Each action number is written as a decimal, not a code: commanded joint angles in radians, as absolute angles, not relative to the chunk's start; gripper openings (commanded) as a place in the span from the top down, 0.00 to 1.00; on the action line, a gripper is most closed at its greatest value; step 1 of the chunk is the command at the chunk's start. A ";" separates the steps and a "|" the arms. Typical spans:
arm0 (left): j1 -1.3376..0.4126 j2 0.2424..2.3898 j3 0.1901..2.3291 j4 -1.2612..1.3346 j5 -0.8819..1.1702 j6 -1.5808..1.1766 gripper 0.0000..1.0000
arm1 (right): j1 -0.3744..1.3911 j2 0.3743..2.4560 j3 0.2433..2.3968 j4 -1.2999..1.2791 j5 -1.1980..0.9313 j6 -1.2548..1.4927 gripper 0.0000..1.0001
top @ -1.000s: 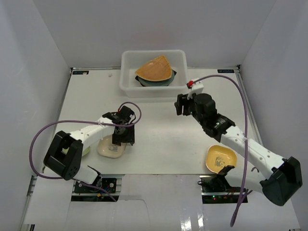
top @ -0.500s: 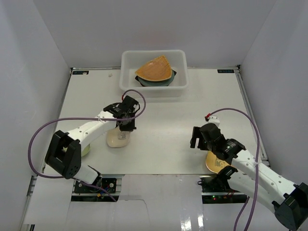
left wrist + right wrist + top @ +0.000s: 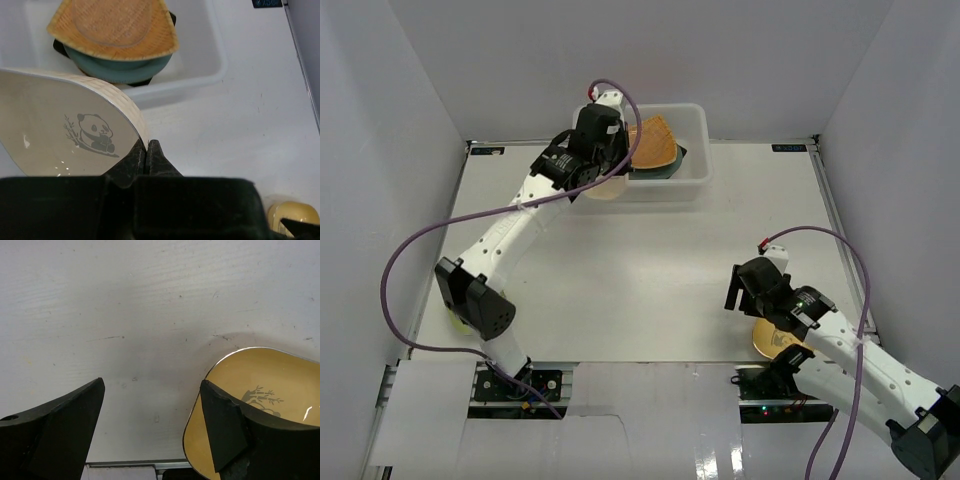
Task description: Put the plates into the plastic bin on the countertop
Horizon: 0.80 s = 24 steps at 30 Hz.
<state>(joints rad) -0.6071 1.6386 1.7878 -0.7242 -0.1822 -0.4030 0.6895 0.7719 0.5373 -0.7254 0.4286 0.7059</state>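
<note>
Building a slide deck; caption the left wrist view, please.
Left tool shut on a cream panda-print plate at the white translucent plastic bin holding an orange woven fan plate.

Bright, even, diffuse light; faint soft shadows; sharp overhead view, blurred wrist-view foregrounds.

White countertop (image 3: 650, 270), bin (image 3: 692, 186), yellow plate (image 3: 265, 372)

At the countertop's (image 3: 650, 270) far middle, the plastic bin (image 3: 690, 184) with stacked plates (image 3: 655, 147) inside; another plate (image 3: 770, 340) near right.
</note>
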 commanded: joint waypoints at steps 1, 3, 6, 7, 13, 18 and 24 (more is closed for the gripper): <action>-0.615 1.755 1.972 -0.768 -0.233 -0.342 1.00 | 0.693 0.727 0.604 -0.802 0.496 0.732 0.17; -0.615 1.862 2.069 -0.776 -0.242 -0.328 1.00 | 0.693 0.715 0.589 -0.822 0.489 0.742 0.16; -0.615 2.045 2.283 -0.747 -0.241 -0.293 1.00 | 0.693 0.692 0.572 -0.827 0.472 0.762 0.15; -0.614 2.080 2.362 -0.732 -0.241 -0.281 1.00 | 0.693 0.695 0.571 -0.825 0.472 0.764 0.14; -0.614 2.267 2.478 -0.546 -0.235 -0.177 1.00 | 0.693 0.753 0.581 -0.848 0.456 0.756 0.15; -0.607 2.362 2.463 -0.359 -0.193 -0.104 1.00 | 0.693 0.793 0.591 -0.882 0.457 0.779 0.18; -0.601 2.457 2.480 -0.216 -0.170 -0.046 1.00 | 0.692 0.798 0.584 -0.914 0.463 0.824 0.20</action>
<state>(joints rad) -0.6083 2.4527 2.4424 -0.3500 -0.1947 -0.1074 0.6895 0.8005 0.5667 -0.8749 0.4427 0.7719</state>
